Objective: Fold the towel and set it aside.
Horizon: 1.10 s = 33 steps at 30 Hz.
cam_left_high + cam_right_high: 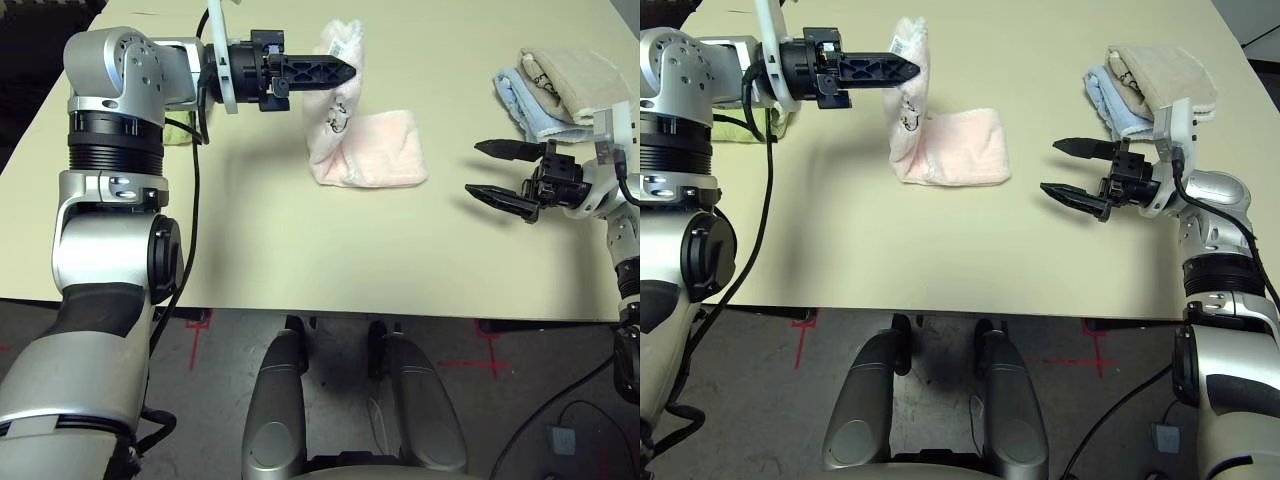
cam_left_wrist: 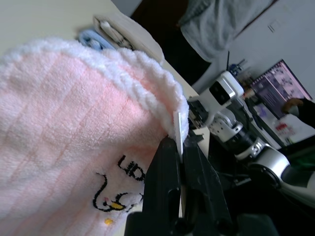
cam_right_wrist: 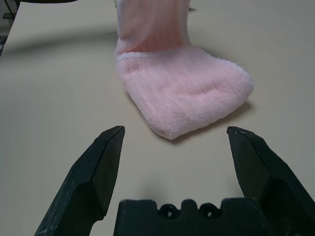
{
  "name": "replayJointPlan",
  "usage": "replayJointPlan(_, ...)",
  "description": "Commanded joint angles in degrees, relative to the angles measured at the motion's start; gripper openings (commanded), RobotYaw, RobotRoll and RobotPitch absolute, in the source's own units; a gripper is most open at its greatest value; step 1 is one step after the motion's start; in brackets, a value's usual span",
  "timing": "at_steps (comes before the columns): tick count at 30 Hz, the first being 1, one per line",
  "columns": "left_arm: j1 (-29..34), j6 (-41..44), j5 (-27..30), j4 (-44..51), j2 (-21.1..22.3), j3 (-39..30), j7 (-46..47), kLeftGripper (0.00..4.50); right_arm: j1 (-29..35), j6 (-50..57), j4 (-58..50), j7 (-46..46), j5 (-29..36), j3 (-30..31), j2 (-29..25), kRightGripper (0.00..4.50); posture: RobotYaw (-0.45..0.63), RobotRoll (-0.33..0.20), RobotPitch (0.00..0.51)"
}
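On a pale yellow tabletop (image 1: 270, 260), the robot's left gripper (image 1: 314, 72) pinches a pale pink terry towel (image 1: 385, 150), one part raised, the rest folded flat on the table. The right gripper (image 1: 488, 172) stands with its fingers spread, pointing toward the towel and well apart from it. Bare tabletop lies between the two — and between the towel and the near table edge. Near the robot's right side, a beige towel (image 1: 580, 80) lies partly over a light-blue towel (image 1: 530, 108); a lime-green towel (image 1: 750, 125) sits on the left side, partly behind the left arm.

From the left wrist, the gripper's fingers are pressed together on the towel's white trimmed edge, beside a small white tag (image 2: 178, 132). This view brings out the dark embroidered motif (image 2: 118, 196) with its yellow detail — and, beyond the table, a person in a grey top (image 2: 216, 24) and a lit monitor (image 2: 280, 88).

From the right wrist, the parted fingers have bare tabletop between them, the towel's flat, rounded corner lying just beyond.
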State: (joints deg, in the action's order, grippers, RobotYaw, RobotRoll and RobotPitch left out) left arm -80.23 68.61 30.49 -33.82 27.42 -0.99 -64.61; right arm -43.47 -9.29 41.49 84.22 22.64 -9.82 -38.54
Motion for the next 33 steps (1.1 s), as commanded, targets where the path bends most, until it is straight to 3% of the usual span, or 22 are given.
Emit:
replayJointPlan(1,0.6,0.3,0.3,1.3,-1.5,1.7,0.2,0.02,1.2,-0.1,-1.0,0.0,0.3,-0.5,-0.2,4.50,0.02,0.000,0.293)
replayJointPlan(9,1.0,-3.4,-1.6,-2.1,-7.3,2.6,3.5,0.02,1.2,-0.2,-0.9,-0.4,0.2,-0.6,0.0,4.50,0.01,0.000,0.297)
replayJointPlan(18,3.4,-11.6,-6.4,-6.0,-11.0,5.1,5.2,0.02,1.2,-0.1,-1.0,-1.2,0.3,-0.5,0.2,4.50,0.01,0.000,0.305)
replayJointPlan(33,2.5,-8.4,-5.8,-5.5,-14.8,6.6,2.8,0.02,1.6,0.2,-1.8,-1.3,0.1,-0.2,0.5,4.50,0.00,0.000,0.308)
